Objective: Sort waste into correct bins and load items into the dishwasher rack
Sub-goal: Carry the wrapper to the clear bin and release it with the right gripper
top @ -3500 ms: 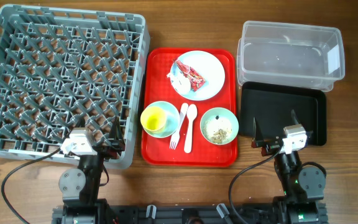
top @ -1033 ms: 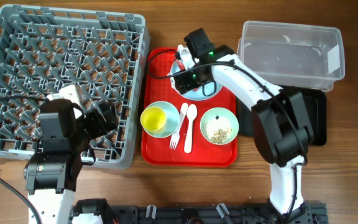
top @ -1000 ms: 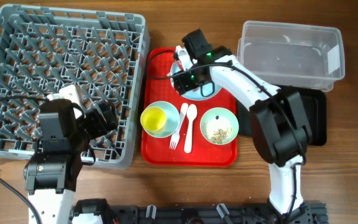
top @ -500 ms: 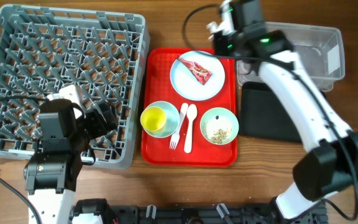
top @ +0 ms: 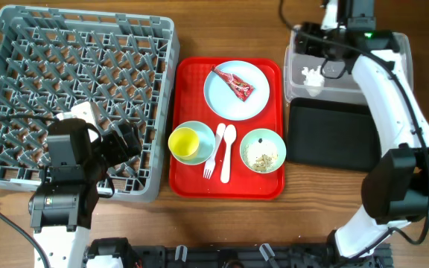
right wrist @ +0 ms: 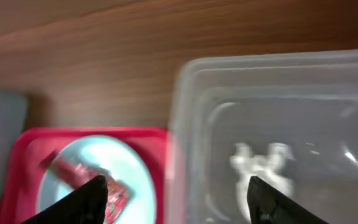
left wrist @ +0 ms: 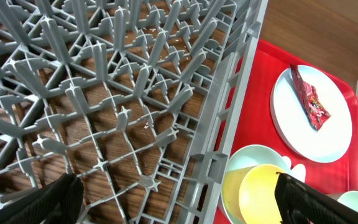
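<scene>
The grey rack (top: 80, 89) sat at the bench's (top: 222, 30) left, the left claw (left wrist: 176, 186) spread apart above its near right corner. The right claw (right wrist: 176, 186) hung apart over the clear tub (top: 292, 88), where the white tissue (top: 313, 74) lay. The red wrapper (top: 238, 87) rested on the blue plate (top: 226, 100).

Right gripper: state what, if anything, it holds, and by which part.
Nothing. The right gripper hangs open above the clear tub, and the crumpled white tissue lies loose inside the tub, not clamped between its fingers.
</scene>
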`<action>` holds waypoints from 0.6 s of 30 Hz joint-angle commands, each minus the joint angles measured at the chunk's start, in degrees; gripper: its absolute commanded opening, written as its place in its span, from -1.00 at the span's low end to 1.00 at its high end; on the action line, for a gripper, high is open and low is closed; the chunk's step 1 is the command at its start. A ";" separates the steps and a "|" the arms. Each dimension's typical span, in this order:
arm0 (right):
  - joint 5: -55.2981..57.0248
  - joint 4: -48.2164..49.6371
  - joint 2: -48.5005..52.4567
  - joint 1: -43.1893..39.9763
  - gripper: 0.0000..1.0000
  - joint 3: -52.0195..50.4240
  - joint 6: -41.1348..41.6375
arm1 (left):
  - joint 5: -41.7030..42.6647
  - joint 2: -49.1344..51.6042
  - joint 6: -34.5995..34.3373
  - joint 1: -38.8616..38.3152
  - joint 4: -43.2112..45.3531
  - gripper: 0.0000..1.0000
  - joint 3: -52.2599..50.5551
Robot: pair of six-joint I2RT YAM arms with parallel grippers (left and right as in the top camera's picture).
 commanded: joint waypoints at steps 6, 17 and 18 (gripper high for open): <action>-4.76 1.20 5.97 15.37 0.93 0.59 -23.98 | -0.11 0.17 -0.31 0.00 0.11 1.00 1.14; -4.76 5.86 21.03 18.56 0.96 0.59 -22.03 | -0.11 0.17 -0.31 0.00 0.09 1.00 1.14; -4.74 6.01 21.59 18.60 0.94 0.59 -21.86 | -0.11 0.17 -0.31 0.00 0.09 1.00 1.14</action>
